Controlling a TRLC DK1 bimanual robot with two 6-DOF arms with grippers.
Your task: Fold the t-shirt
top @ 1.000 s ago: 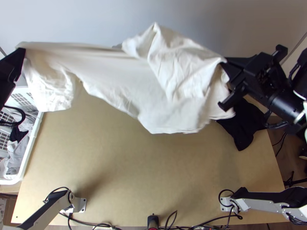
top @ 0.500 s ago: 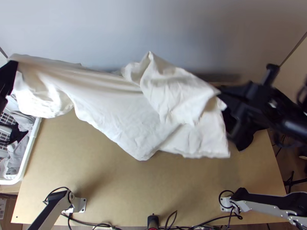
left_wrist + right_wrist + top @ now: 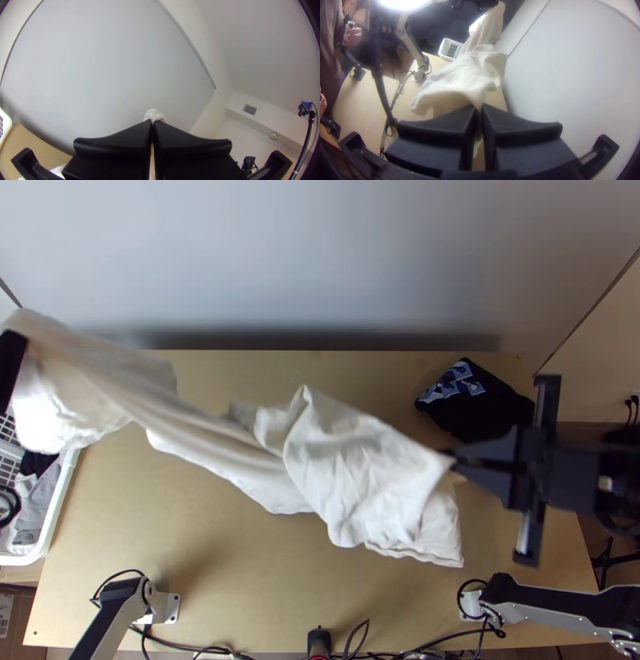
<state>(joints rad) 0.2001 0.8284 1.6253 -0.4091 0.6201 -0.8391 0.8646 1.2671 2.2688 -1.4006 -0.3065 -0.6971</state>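
Across the frame's left and middle, the white t-shirt (image 3: 360, 476) hung bunched, pinched by left gripper (image 3: 152, 122) and right gripper (image 3: 479, 110). Spreading seemed in hand; it next needed lowering flat onto the wooden table (image 3: 240, 580), below a grey wall (image 3: 320, 260). Black cloth (image 3: 484, 412) lay upper right.

White t-shirt (image 3: 364, 476); tan table (image 3: 240, 580); black cloth (image 3: 488, 412), blue-and-white patterned patch (image 3: 458, 386); white basket (image 3: 61, 504).

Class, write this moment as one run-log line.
left gripper: shut on white t-shirt | right gripper: shut on t-shirt | t-shirt: bunched, slung between grippers above table | fold: unfinished
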